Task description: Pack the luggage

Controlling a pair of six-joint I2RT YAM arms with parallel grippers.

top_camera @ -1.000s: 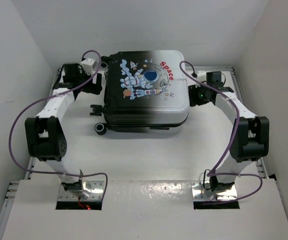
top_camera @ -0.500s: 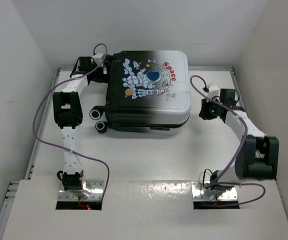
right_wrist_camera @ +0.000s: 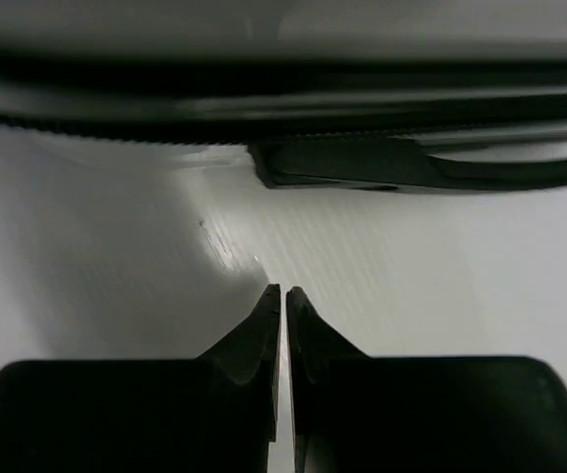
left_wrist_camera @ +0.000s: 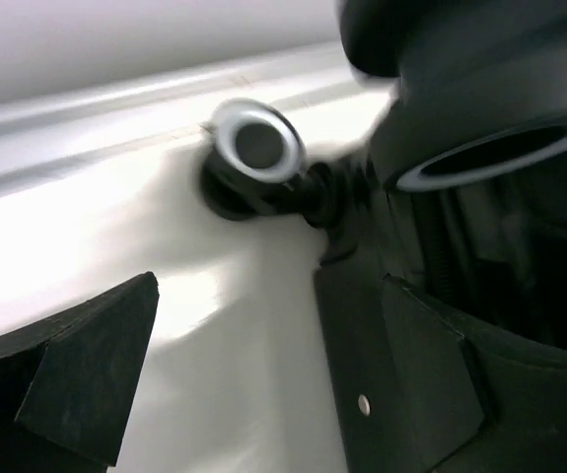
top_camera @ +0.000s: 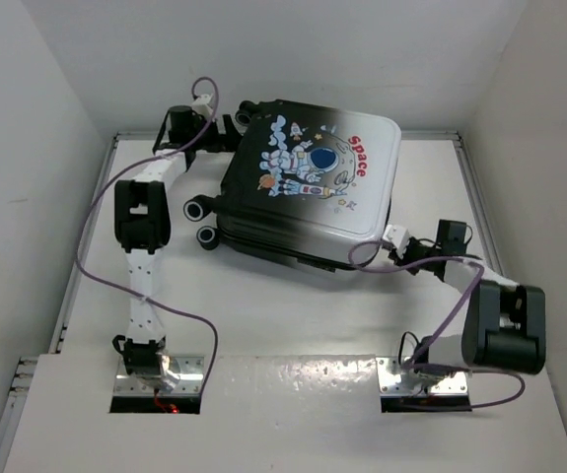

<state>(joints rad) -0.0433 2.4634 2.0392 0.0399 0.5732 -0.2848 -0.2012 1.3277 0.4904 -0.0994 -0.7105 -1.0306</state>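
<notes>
The luggage [top_camera: 308,182] lies closed and flat at the back of the table, astronaut print up, turned askew. My left gripper [top_camera: 226,126] is at its back left corner, open, with nothing between its fingers [left_wrist_camera: 76,384]. One of the case's wheels [left_wrist_camera: 253,148] is just ahead of that gripper [left_wrist_camera: 244,374], and the black shell [left_wrist_camera: 500,128] fills the right side. My right gripper [top_camera: 374,258] is low on the table by the luggage's front right edge. In the right wrist view it [right_wrist_camera: 283,293] is shut on nothing, a short way from the zipper seam [right_wrist_camera: 263,118] and a black handle [right_wrist_camera: 411,166].
White walls close in the table [top_camera: 293,315] on the left, back and right. Two more wheels [top_camera: 202,222] stick out on the luggage's left side. Purple cables [top_camera: 96,212] loop off both arms. The arm bases [top_camera: 160,370] sit at the near edge.
The luggage has turned clockwise and shifted right. My right gripper has closed and dropped from the case's right side to its front edge. My left gripper has reached toward the back corner.
</notes>
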